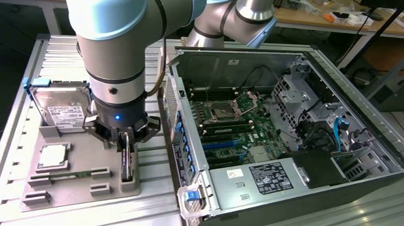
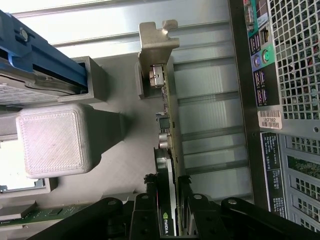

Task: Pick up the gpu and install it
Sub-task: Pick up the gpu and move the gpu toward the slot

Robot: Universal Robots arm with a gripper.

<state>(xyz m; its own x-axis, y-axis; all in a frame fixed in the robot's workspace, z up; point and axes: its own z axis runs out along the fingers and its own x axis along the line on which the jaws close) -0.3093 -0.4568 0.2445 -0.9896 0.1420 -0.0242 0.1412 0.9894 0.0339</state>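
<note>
Hand [image 1: 124, 144] is down over the grey parts tray [image 1: 82, 188], which lies on the worktop [image 1: 61, 50] by the edge nearest the cam, toward the exterior view's left corner. Arm [image 1: 113, 43] comes straight down onto it.

The gpu [image 1: 127, 167] stands on its long edge in a slot at the tray's side nearest the PC case [image 1: 314, 59]. Its lower edge sits in the slot, so it's not lifted.

In the wrist view the hand [image 2: 167, 184] straddles the gpu [image 2: 169, 135] w/ one black finger [image 2: 149, 192] on each face of the card. The fingers are drawn in against the cooler block, pinching the gpu. The logo on the cooler's edge shows between them. The silver bracket [image 2: 157, 42] is at the card's far end from the hand, sticking out past the tray [image 2: 125, 165] wall, over the ribbed worktop [image 2: 210, 100].

Other bits on the tray:
- hard drive [image 1: 64, 112] w/ white label, at the end away from the cam
- CPU [image 1: 53, 156] mid-tray
- RAM stick [image 1: 73, 176] on its edge in holders, nearer the cam edge, well apart from the gpu

The PC case [image 2: 295, 50] lies on its side just beside the tray, side panel off and motherboard [image 1: 235, 130] exposed.
</note>
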